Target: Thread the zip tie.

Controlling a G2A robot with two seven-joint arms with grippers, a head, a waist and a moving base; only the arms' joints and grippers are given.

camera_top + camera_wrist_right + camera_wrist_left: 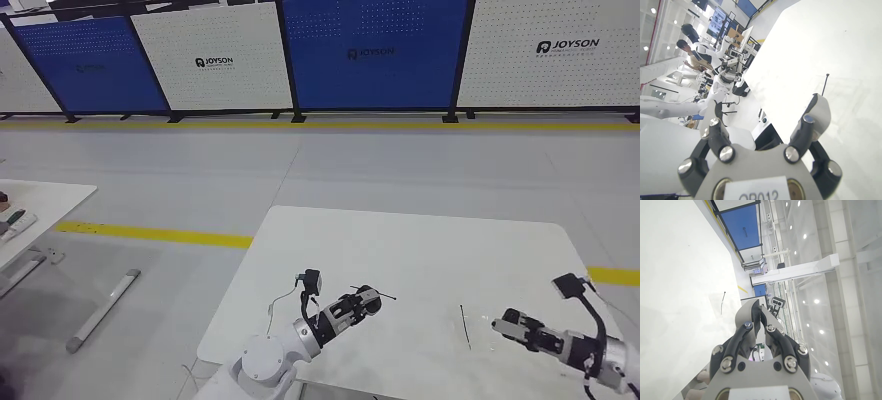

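1. Top view: the left gripper [368,297] hovers over the near part of the white table [420,240], fingers pinched together on a thin dark strip [387,295] jutting from its tip.
2. The zip tie [465,326] lies straight and flat on the table, between the two grippers and nearer the right one.
3. The right gripper [498,322] hovers well above the table, to the right of the tie, fingers spread wide, holding nothing.
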